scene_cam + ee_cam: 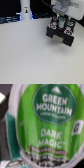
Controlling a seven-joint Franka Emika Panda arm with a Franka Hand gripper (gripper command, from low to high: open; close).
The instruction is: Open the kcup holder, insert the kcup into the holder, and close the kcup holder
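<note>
One kcup (pixel 47 121) sits clenched in the gripper (pixel 60 25), poised above the kcup holder (pixel 60 35); insertion and closing remain.

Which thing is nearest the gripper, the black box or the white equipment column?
The black kcup holder: the gripper hangs just above it at the exterior view's right, while the white equipment column stands apart, back left.

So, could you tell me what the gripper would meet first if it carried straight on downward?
Probably the kcup holder: the gripper sits right above the black box. The wrist view is filled by the kcup, so depth is unclear.
</note>
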